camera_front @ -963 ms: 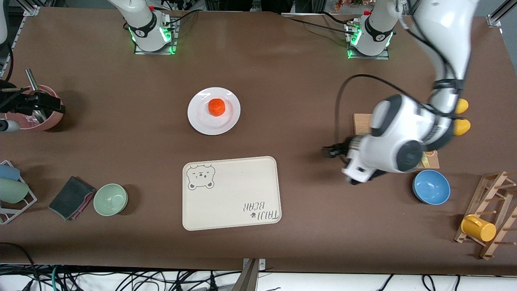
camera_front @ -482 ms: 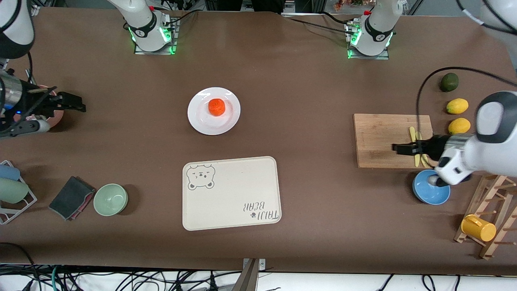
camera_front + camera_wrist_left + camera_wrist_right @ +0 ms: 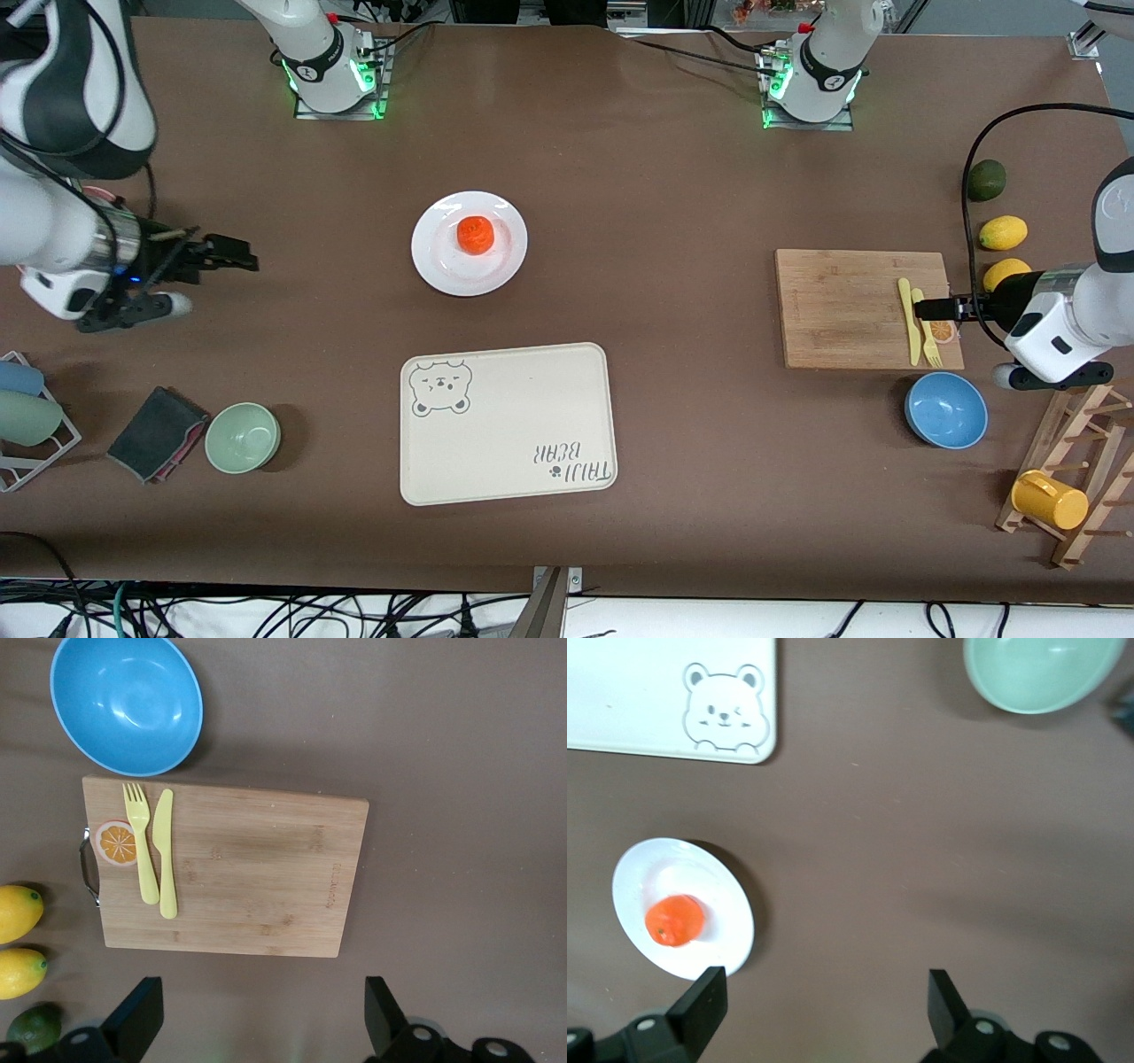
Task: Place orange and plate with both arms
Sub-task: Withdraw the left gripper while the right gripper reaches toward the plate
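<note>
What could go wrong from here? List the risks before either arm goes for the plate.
1. The orange sits loose on the plate; a tilted lift could roll it off.
2. The plate lies flat on the table with a thin rim, so the right gripper, open over bare table toward its own end, may slip when pinching it.
3. The left gripper, open over the cutting board beside the yellow knife and fork, could knock them when it moves.

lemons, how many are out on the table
2. Both lie at the left arm's end of the table, beside the cutting board: one lemon just nearer the front camera than the avocado, the other lemon nearer still, partly hidden by the left gripper.
</note>
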{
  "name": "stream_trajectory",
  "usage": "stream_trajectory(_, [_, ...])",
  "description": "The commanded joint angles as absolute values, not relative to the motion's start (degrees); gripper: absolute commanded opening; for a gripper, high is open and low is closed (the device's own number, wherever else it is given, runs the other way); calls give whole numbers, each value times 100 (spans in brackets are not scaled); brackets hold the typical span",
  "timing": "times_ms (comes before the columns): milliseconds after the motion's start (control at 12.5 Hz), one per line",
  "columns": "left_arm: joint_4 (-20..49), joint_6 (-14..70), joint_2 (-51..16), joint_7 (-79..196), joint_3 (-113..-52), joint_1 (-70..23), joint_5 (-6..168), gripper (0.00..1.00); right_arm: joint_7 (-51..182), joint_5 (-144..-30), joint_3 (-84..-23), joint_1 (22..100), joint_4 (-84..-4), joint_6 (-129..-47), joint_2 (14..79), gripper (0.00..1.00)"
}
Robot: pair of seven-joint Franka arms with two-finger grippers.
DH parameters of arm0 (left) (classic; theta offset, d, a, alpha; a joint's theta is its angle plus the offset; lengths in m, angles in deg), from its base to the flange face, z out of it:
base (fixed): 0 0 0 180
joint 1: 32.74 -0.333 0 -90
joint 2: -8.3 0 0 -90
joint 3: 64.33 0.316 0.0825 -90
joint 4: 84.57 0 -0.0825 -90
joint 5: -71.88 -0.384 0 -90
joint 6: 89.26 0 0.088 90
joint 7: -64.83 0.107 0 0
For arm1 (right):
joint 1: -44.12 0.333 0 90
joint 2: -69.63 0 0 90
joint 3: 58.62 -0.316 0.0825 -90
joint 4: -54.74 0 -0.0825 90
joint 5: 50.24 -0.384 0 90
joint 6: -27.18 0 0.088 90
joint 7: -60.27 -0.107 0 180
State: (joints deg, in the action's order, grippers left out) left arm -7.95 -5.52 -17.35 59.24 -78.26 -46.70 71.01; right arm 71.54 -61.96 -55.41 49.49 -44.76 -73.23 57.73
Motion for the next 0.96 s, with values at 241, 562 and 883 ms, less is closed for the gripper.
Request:
stream_trajectory(241, [1129, 1065, 300, 6025, -5853, -2976, 7608, 100, 8291, -8165, -5898, 4931, -6266, -9067, 5882, 100])
stream_trajectory(562, [1001, 693, 426, 6017, -5879, -2966, 7557, 100, 9724, -9758, -5906, 4922, -6864, -9235, 5627, 100])
stream_trajectory(883, [702, 198, 303, 6526, -5844, -3037, 7548, 100, 11421, -11253, -5906, 4913, -7611, -9226, 5346, 100])
